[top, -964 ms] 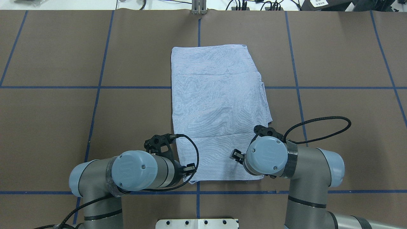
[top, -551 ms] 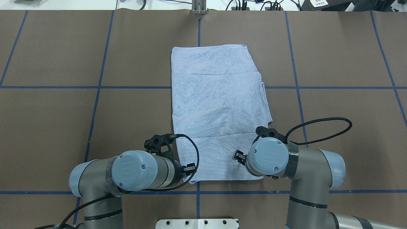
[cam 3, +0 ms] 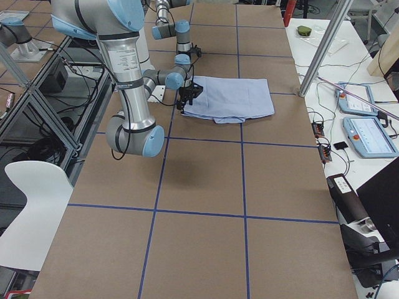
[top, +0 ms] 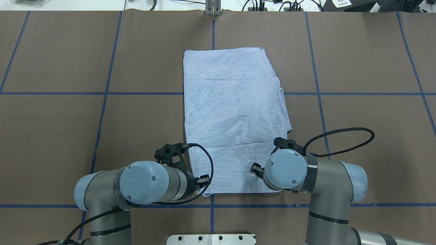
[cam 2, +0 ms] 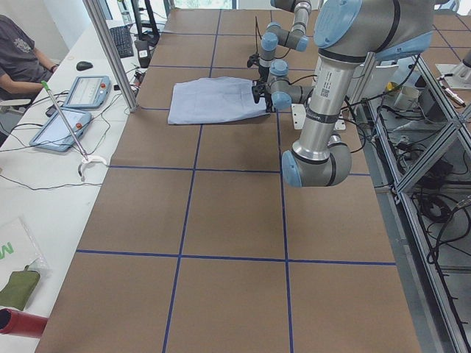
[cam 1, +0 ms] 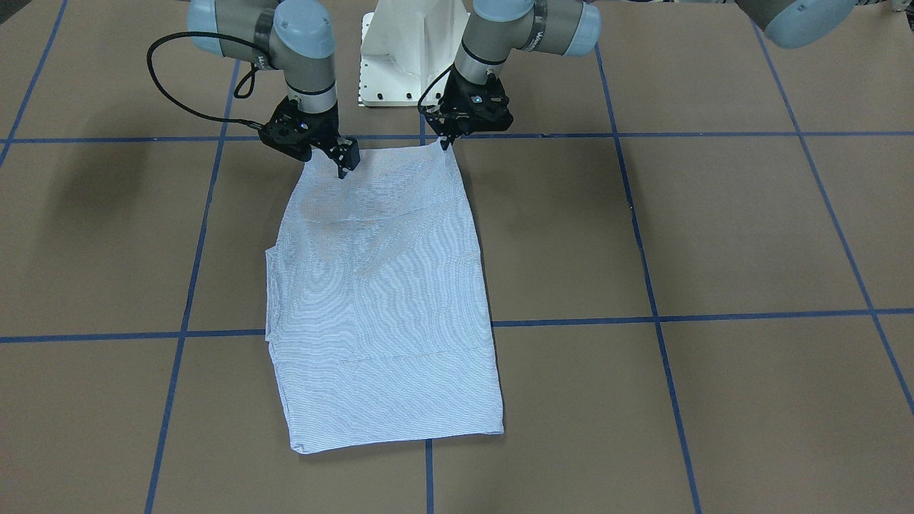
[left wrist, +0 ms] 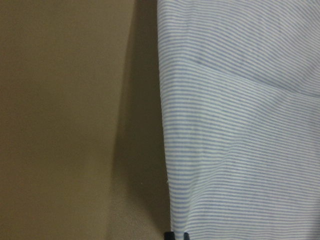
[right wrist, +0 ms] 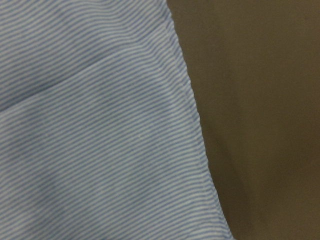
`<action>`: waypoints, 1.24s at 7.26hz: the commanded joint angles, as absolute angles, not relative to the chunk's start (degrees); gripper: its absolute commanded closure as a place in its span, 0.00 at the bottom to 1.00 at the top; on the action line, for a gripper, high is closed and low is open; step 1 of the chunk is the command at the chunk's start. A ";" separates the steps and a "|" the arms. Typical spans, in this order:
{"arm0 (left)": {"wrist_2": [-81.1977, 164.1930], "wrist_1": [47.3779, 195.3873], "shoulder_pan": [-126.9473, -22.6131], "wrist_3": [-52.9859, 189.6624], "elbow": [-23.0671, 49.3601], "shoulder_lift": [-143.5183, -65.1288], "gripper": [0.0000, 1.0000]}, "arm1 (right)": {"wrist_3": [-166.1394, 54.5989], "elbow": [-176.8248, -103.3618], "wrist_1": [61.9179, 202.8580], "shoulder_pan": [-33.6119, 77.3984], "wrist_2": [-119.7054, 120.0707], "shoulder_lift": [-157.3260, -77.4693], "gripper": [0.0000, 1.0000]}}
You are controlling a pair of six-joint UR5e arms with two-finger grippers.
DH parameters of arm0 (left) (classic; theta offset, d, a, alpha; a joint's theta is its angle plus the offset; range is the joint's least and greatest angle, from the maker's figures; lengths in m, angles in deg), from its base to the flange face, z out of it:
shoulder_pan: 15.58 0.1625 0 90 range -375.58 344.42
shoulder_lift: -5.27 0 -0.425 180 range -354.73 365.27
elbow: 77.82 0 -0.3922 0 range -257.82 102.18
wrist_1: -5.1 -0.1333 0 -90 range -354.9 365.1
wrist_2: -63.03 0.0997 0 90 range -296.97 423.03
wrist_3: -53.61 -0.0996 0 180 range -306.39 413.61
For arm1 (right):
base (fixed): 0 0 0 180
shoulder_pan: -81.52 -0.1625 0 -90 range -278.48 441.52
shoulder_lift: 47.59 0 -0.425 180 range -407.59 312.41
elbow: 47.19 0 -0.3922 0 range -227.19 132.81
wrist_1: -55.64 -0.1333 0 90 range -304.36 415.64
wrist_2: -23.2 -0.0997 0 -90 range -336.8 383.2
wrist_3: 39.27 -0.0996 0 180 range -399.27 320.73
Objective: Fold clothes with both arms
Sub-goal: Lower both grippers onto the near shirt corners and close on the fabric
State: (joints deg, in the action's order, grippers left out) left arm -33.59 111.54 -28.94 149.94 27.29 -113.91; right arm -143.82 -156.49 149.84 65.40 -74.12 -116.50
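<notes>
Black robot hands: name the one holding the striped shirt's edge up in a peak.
The left black hand, at the front view's right: the light-blue striped shirt rises to a point there. By the right hand it lies flatter.

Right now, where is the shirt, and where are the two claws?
shirt [cam 1: 385, 300], front-facing view, middle of the cloth.
left gripper [cam 1: 445, 145], front-facing view, between its fingertips at the shirt's corner.
right gripper [cam 1: 343, 167], front-facing view, between its fingertips at the shirt's edge.
</notes>
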 commanded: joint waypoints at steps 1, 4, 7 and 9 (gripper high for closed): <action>-33.56 111.54 -28.94 149.94 27.29 -113.91 1.00 | -143.86 -156.52 149.77 65.35 -74.18 -116.58 0.05; -33.56 111.54 -28.94 149.94 27.21 -113.91 1.00 | -143.86 -156.52 149.86 65.35 -74.18 -116.58 0.57; -33.56 111.54 -28.94 149.94 27.21 -113.82 1.00 | -143.68 -156.78 149.86 65.35 -74.35 -116.23 0.70; -33.56 111.54 -29.03 149.94 27.21 -113.82 1.00 | -143.51 -156.87 149.77 65.44 -74.97 -115.88 0.96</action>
